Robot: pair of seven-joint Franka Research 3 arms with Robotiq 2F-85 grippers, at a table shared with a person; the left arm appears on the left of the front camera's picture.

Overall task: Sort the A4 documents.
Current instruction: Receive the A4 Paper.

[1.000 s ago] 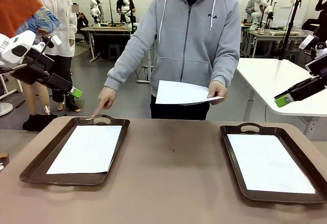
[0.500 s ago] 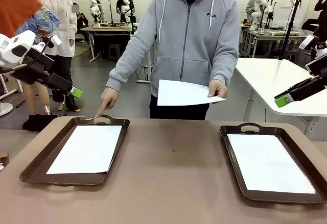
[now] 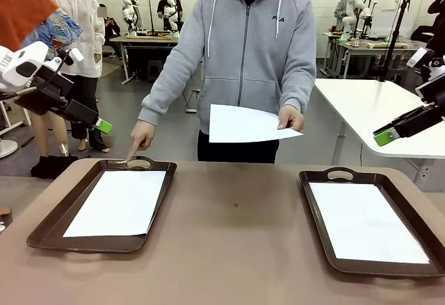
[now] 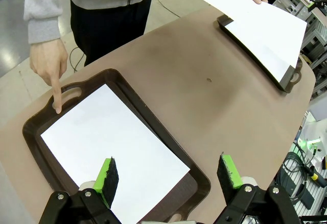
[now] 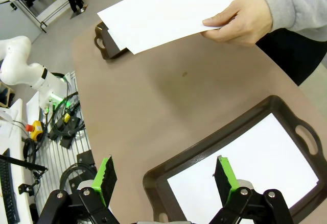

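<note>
Each of the two trays already holds paper: a sheet [image 3: 118, 203] lies flat in the left tray [image 3: 52, 225], another sheet [image 3: 365, 221] in the right tray [image 3: 327, 180]. One more document [image 3: 247, 124] is in the person's hand [image 3: 290, 119], above the bench's [image 3: 236, 249] far edge, while the other hand [image 3: 141, 137] points at the left tray's handle. That sheet is probably what remains. The left pincer [image 4: 168, 175] and right pincer [image 5: 166, 178] hang apart, holding nothing.
</note>
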